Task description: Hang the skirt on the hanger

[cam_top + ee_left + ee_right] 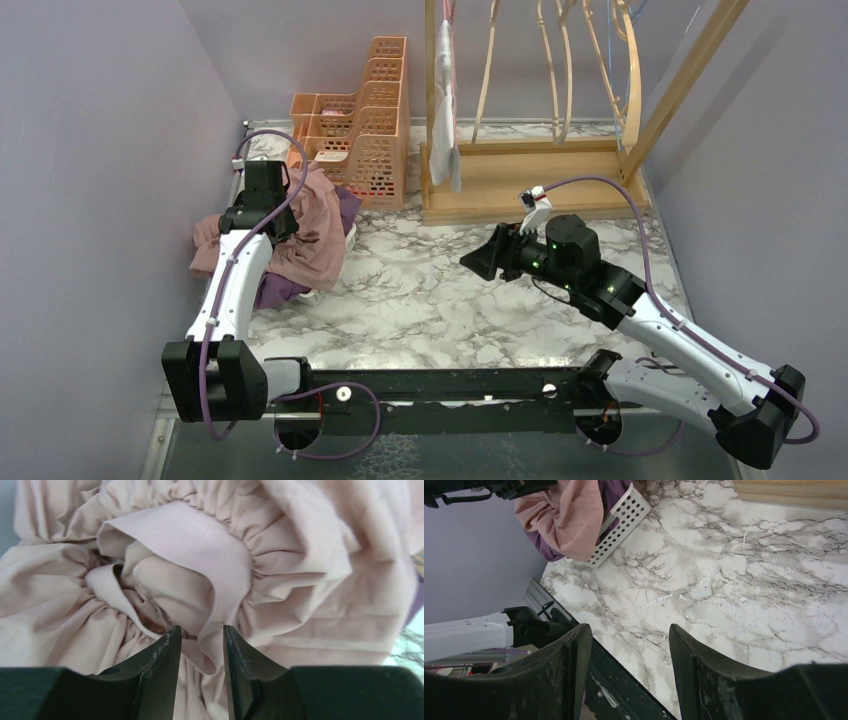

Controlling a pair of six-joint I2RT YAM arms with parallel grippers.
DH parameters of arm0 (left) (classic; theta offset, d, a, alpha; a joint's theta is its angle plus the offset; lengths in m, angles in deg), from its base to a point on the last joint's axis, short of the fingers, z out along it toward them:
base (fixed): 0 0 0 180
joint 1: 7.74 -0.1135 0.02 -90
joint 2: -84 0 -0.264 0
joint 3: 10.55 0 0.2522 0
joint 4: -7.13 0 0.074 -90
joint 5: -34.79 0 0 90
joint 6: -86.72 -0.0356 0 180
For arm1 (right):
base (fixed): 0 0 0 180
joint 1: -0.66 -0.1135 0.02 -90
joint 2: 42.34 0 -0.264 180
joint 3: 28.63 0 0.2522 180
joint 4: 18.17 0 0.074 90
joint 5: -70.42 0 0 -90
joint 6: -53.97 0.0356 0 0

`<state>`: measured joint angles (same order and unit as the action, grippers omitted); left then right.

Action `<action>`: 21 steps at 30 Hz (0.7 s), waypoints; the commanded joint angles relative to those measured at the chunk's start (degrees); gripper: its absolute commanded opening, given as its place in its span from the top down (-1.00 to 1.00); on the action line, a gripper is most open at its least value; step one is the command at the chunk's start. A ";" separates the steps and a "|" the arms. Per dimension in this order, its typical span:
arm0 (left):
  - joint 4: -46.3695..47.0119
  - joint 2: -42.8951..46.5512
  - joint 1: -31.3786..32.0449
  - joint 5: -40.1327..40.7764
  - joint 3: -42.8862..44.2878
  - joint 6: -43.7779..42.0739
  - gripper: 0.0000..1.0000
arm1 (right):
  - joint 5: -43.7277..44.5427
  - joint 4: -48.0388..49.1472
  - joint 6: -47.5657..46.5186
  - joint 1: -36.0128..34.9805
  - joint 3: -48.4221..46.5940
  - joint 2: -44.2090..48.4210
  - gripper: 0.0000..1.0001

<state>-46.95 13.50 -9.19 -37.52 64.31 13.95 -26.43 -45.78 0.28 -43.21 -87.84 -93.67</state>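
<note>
The pink skirt (318, 235) lies bunched on a pile at the table's left side, also seen in the right wrist view (569, 515). In the left wrist view its gathered waistband (200, 545) fills the frame. My left gripper (201, 630) reaches down into it with the jaws narrowed around a hanging fold of the band; a gap still shows beside the fold. From above that gripper (262, 226) sits on the pile. Wooden hangers (560, 60) hang on the rack at the back. My right gripper (480, 262) hovers open over mid-table, nothing between its fingers (629, 630).
A purple garment (275, 290) and a white perforated basket (621, 522) lie under the skirt. Stacked orange baskets (365, 120) stand behind the pile. The wooden rack base (530, 180) carries a pale garment (445, 110) on one hanger. The left wall is close.
</note>
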 commanded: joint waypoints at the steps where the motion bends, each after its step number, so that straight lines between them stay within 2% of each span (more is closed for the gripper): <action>1: 3.18 0.88 -0.65 -8.96 1.90 -1.20 0.25 | 1.59 -0.19 0.27 -0.32 0.54 -0.22 -0.24; 5: 3.70 0.10 -0.81 -8.41 1.27 -0.37 0.24 | 1.53 0.46 -0.14 -0.25 0.28 -1.29 -0.24; 8: 2.87 -1.67 -1.70 -6.82 0.35 1.13 0.10 | 1.36 0.92 -0.45 -0.28 0.12 -2.05 -0.24; 12: 3.07 -2.40 -2.02 -6.33 -1.13 2.36 0.05 | 1.40 1.00 -0.93 -0.27 -0.24 -2.87 -0.24; 13: 3.32 -2.56 -2.06 -6.98 -1.28 2.28 0.10 | 1.40 1.01 -1.09 -0.29 -0.33 -3.03 -0.24; 15: 3.84 -2.78 -2.15 -8.58 -1.38 2.19 0.33 | 1.53 1.23 -1.40 -0.25 -0.41 -3.17 -0.24; 18: 3.88 -2.19 -2.03 -10.51 -0.33 2.12 0.87 | 2.07 1.20 -1.72 -0.31 -0.96 -3.57 -0.24; 19: 3.62 -1.77 -2.08 -10.86 0.47 1.71 0.96 | 2.29 1.08 -1.77 -0.24 -1.21 -3.63 -0.24; 21: 1.95 -0.12 -2.06 -9.36 4.08 1.37 1.00 | 2.61 0.91 -1.70 -0.25 -1.99 -3.71 -0.23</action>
<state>-44.83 10.66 -11.01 -45.76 63.41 15.79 -26.08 -45.69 -0.44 -43.21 -87.84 -97.06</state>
